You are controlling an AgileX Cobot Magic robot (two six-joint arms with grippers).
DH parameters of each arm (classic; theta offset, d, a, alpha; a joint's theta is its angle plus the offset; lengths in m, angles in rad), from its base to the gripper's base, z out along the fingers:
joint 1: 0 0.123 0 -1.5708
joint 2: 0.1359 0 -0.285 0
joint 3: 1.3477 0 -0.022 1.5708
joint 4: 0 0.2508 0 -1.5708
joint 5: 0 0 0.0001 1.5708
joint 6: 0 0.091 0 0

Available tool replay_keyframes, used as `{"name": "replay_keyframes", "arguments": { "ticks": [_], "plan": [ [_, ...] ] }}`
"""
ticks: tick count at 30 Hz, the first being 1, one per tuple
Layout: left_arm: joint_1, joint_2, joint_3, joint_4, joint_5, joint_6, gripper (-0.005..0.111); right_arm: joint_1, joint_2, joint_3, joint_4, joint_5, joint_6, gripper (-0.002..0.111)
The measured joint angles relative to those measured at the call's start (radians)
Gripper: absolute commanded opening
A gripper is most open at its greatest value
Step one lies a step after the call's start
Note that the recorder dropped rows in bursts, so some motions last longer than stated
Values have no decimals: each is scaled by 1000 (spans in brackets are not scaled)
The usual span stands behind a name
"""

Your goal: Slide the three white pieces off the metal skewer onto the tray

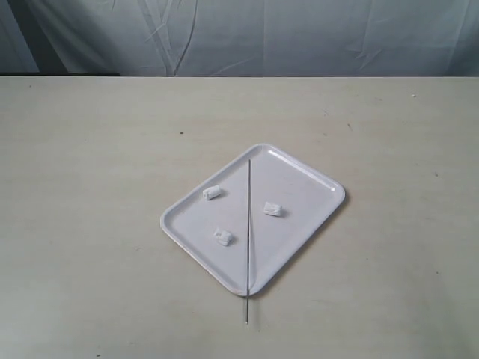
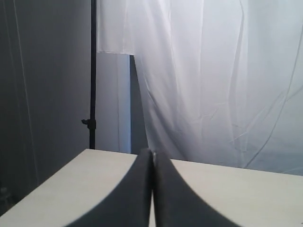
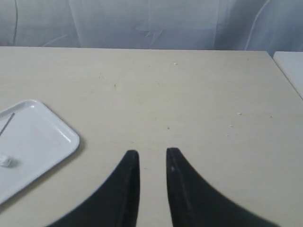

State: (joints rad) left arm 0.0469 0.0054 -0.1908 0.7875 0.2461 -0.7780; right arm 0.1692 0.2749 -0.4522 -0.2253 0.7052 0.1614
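The white tray (image 1: 299,176) lies turned at an angle in the middle of the table. The metal skewer (image 1: 248,224) rests bare across it, its near tip poking past the tray's front edge. The three white pieces lie loose on the tray: one (image 1: 212,193) and another (image 1: 222,238) left of the skewer, a third (image 1: 272,209) to its right. Neither arm shows in the exterior view. My left gripper (image 2: 152,153) is shut with nothing in it, facing the backdrop. My right gripper (image 3: 152,153) is open over bare table, beside a corner of the tray (image 3: 52,130), where one piece (image 3: 4,161) shows.
A pale wooden table (image 1: 90,149) holds the tray. A white curtain (image 1: 299,34) hangs behind it. In the left wrist view a black stand pole (image 2: 93,71) rises past the table's far edge. A second white surface (image 3: 291,68) sits off the table's side.
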Motion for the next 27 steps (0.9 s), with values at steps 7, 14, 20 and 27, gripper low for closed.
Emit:
{"name": "replay_keyframes", "arguments": {
  "ticks": [7,14,20,27],
  "plan": [
    [0,0,89,-98,-74,0,0,-82,-104,173,118,-232,-168,21],
    [0,0,187,-46,-258,-3,0,-135,-198,308,146,-344,-228,21],
    [0,0,187,-53,-254,6,0,-143,-257,412,183,-404,-232,21],
    [0,0,187,-550,-52,489,0,-143,-268,445,185,-434,-234,21]
  ]
}}
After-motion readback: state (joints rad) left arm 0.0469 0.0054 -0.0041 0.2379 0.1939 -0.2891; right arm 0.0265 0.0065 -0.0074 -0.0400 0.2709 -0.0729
